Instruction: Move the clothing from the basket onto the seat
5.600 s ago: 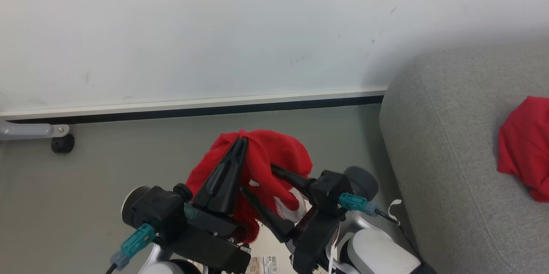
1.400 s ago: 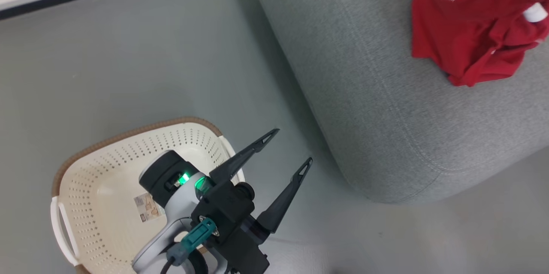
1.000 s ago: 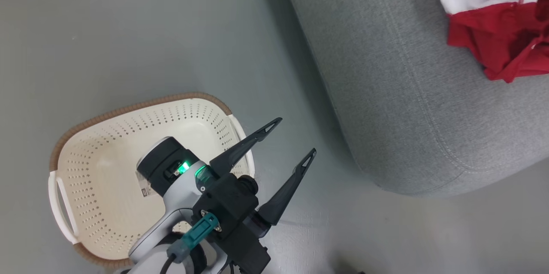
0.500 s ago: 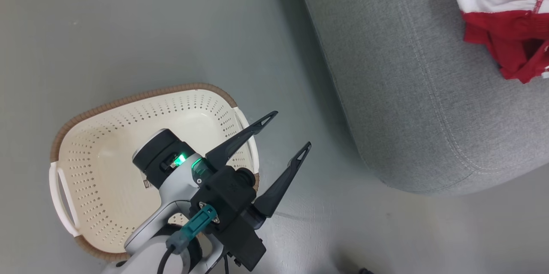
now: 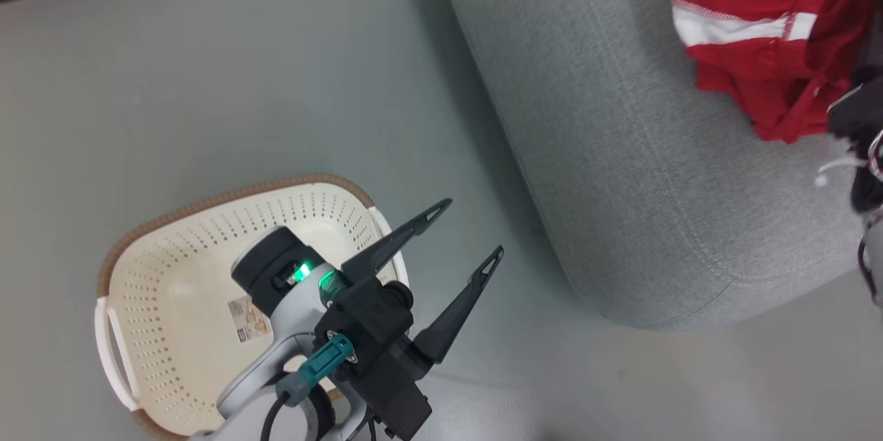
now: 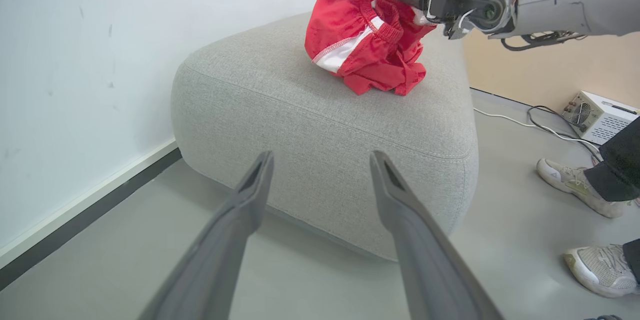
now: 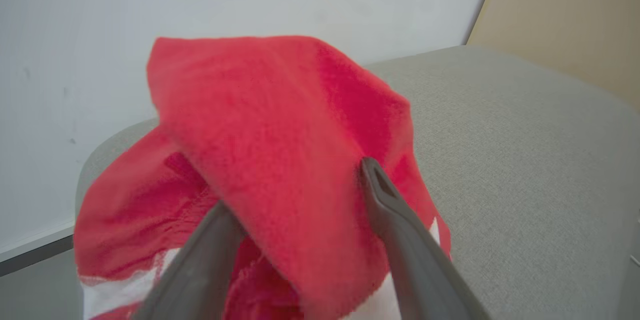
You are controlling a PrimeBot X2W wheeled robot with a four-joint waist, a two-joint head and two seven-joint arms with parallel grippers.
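A: Where's the red garment (image 6: pixel 367 44)?
B: On top of the grey sofa (image 6: pixel 325 124), bunched in a heap, white band showing. The laundry basket (image 5: pixel 165 268) sits on the floor (image 5: pixel 207 82) near the sofa, not touching it. Nothing visible in it but a paper label (image 5: pixel 250 317).
A: Right gripper (image 7: pixel 296 185)?
B: At the heap. Fingers spread wide, with a fold of the fabric draped between them. Reads as a reaching-in pose, not a pinch. My guess is the pick-up is the step in hand.
A: Left gripper (image 5: pixel 471 227)?
B: Fingers apart too, nothing between them. The arm is over the basket, fingertips out past its rim and pointing toward the sofa. Probably just parked out of the way.
A: What's hidden?
B: In the right wrist view the fold covers one fingertip, so I can't tell if cloth is snagged there. The head view cuts the right arm off at its edge. The left arm blocks part of the basket's bottom, so something small under it can't be ruled out. No lettering to be made out on the garment.
A: Anything else?
B: Left wrist view shows a person's shoes (image 6: pixel 575 185) with the legs cut off. There's also a white box (image 6: pixel 600 114) with cables on the floor.
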